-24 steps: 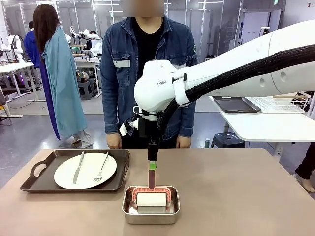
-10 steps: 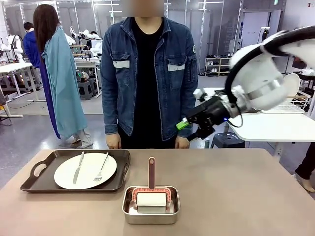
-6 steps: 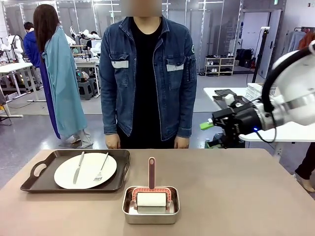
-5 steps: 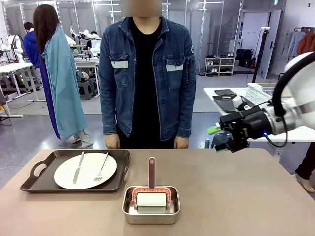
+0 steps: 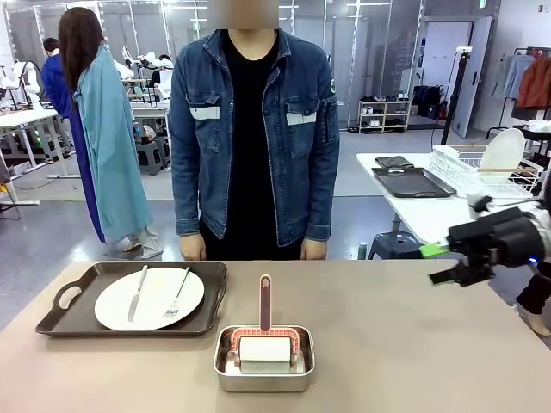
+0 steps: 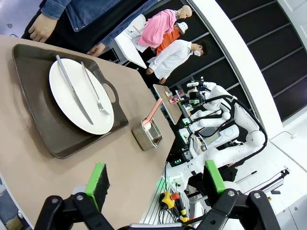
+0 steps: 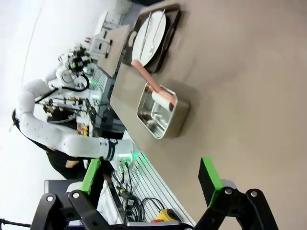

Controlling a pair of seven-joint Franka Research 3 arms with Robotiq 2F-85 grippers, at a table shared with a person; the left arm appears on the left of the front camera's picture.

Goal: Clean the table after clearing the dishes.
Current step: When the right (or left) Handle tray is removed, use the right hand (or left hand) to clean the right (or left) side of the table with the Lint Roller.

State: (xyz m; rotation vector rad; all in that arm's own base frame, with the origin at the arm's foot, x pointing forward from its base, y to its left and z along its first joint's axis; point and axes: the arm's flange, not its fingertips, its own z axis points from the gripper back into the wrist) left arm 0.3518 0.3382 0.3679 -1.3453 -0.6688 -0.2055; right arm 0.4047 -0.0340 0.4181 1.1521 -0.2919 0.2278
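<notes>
Both my tools are spread wide and empty. My right gripper (image 5: 437, 264) hangs over the right part of the table (image 5: 413, 344), and my left gripper (image 6: 156, 179) looks over its left end. One white plate (image 5: 148, 298), with a knife (image 5: 138, 292) and fork (image 5: 178, 292) lying loose on it, sits on the dark tray (image 5: 69, 320) at the table's left. If I lift that tray by one handle it may tilt, and the cutlery could slide off. In the middle near me, the steel pan (image 5: 263, 372) holds the roller, its pink handle (image 5: 265, 301) upright. Rolling before the tray is gone would run into it. The person's hand (image 5: 191, 248) hangs just beyond the tray, in my reach path.
</notes>
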